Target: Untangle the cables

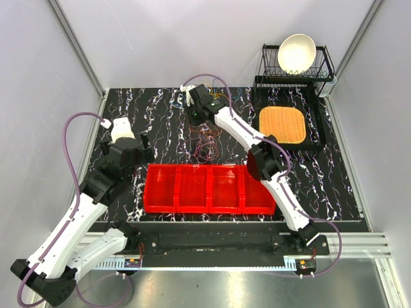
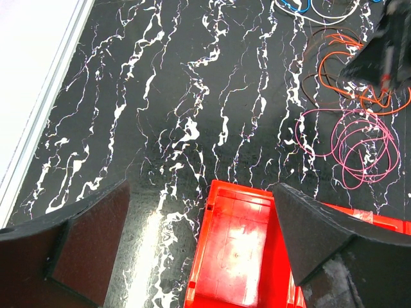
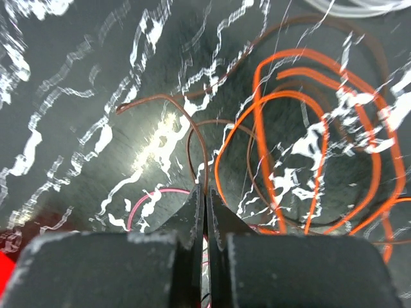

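- The right jaws are pressed together on the maroon cable (image 3: 196, 138), which runs down into the slit between them. The pinch point itself is hidden by the dark fingers (image 3: 270, 263).
- The orange cable (image 3: 258, 122) coils at 2 o'clock of that grip and crosses the maroon one. Its loops are cut off at the right edge of the right wrist view.
- A pink cable (image 2: 359, 151) lies in loose rings on the counter (image 2: 160, 128), at 12 o'clock of the red bin (image 1: 209, 189) in the top view.
- The blue cable (image 2: 297, 8) and white cable (image 2: 337, 18) show only as slivers at the top edge of the left wrist view.
- From above, the cables (image 1: 207, 140) are thin and faint against the marbled pattern. The right arm (image 1: 234, 128) covers part of them, so the colours are hard to separate there.
- The left jaws stand wide open, holding nothing, over the counter and the bin's rim. They are at 9 o'clock of the cables and well apart from them.
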`<state>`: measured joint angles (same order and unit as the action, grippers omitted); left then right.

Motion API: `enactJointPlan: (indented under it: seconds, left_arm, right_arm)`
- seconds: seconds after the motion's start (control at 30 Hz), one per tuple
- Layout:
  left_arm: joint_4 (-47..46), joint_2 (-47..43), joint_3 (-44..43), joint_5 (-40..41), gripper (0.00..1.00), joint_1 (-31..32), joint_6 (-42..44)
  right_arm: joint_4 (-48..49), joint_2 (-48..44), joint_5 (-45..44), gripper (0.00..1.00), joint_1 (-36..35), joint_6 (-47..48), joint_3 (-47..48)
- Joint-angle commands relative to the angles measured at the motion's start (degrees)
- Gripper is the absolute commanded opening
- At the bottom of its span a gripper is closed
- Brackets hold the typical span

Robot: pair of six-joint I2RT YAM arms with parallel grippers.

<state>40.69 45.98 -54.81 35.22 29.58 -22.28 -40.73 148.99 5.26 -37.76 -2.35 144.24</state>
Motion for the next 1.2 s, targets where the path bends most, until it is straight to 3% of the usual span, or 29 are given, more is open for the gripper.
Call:
enactJointPlan:
  seconds: [0.0,0.17,0.33,0.77,1.17]
  left_arm:
    - [-1.1,0.3,-0.5,1.6,0.97,0.0,0.7]
    - [-1.0,0.1,-0.5,1.8,0.97,0.0,0.8]
    - [-1.0,-0.2,-0.4,2.3,0.97,0.0,0.7]
    - [-0.7,-0.1,-0.3,2.8,0.96,1.4,0.8]
    - [-0.8,0.4,-0.3,2.9,0.96,1.8,1.4]
  right_arm:
    - [1.0,-9.2,-3.9,0.00,-0.4,-1.0,11.1]
    - [9.5,-16.3,-4.9,0.00,-0.4,-1.3,18.7]
    - [22.4,-29.0,-3.3,0.00,-0.4,-3.1,6.9]
    - [18.4,-35.2,-1.7,0.00,-0.5,-5.4,-8.3]
    - [16.7,-44.6,0.6,0.00,-0.4,-6.4,-10.6]
